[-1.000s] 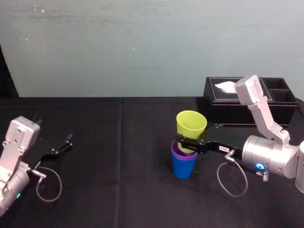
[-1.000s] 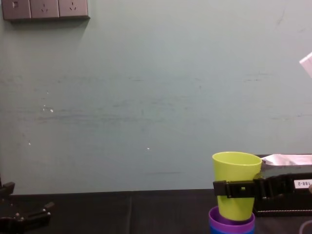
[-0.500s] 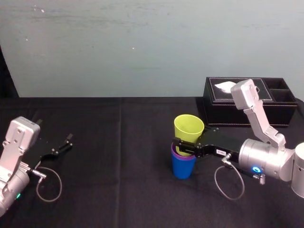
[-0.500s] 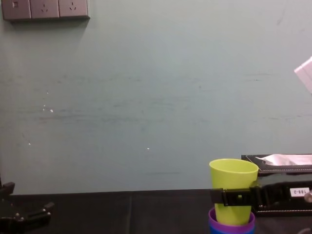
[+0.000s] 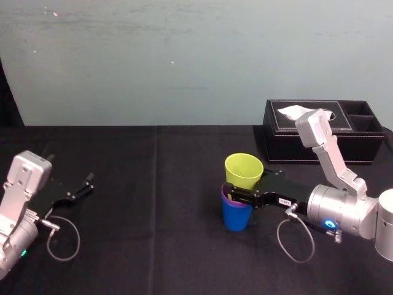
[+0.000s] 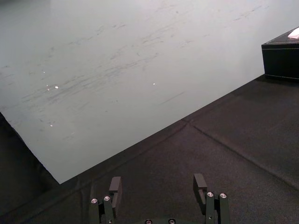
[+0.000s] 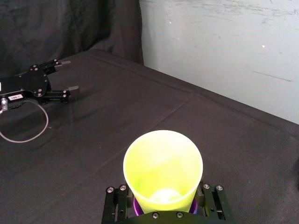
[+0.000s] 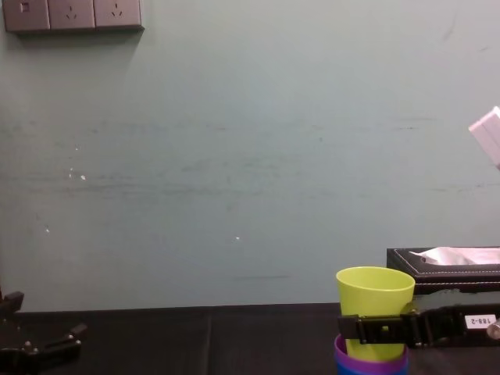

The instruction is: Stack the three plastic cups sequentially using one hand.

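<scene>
Smooth tapered yellow-green cup (image 5: 244, 169), right pincer (image 5: 241, 193) clamped

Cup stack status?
Right gripper shut on yellow-green cup, partly inside purple cup in blue cup. Left gripper open, parked far left. Tissue box behind, apart.

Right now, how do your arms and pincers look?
The left arm and right arm are silver-grey segments; the left pincer and right pincer are black with thin flat fingers. A white label marks the right; grey cables loop at both wrists.
</scene>
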Available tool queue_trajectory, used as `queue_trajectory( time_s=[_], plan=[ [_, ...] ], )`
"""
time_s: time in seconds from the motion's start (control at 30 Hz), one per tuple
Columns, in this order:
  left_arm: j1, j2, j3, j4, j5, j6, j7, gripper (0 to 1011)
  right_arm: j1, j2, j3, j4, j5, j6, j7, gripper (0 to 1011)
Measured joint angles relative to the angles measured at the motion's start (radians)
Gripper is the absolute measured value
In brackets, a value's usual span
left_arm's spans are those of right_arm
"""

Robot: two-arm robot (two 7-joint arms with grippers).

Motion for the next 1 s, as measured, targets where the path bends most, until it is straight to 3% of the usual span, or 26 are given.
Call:
queue_trajectory(
  time_s=[0.27, 0.47, 0.6, 0.83, 1.0],
  plan=[
    [0.0, 0.0, 0.0, 0.0, 0.0, 0.0, 0.0, 1000, 0.0, 0.0, 0.0, -0.001, 0.001, 0.002, 0.0, 763],
    [0.0, 0.0, 0.0, 0.0, 0.0, 0.0, 0.0, 1000, 0.001, 0.0, 0.001, -0.001, 0.001, 0.002, 0.001, 941],
    [0.0, 0.0, 0.0, 0.0, 0.0, 0.0, 0.0, 1000, 0.001, 0.0, 0.001, -0.002, 0.002, 0.002, 0.001, 1003],
    [0.0, 0.0, 0.0, 0.0, 0.0, 0.0, 0.0, 1000, 0.001, 0.0, 0.003, -0.004, 0.002, 0.001, 0.001, 1003],
    [0.0, 0.0, 0.0, 0.0, 0.0, 0.0, 0.0, 1000, -0.02, -0.004, 0.028, -0.027, 0.001, -0.034, -0.026, 1003]
  ],
)
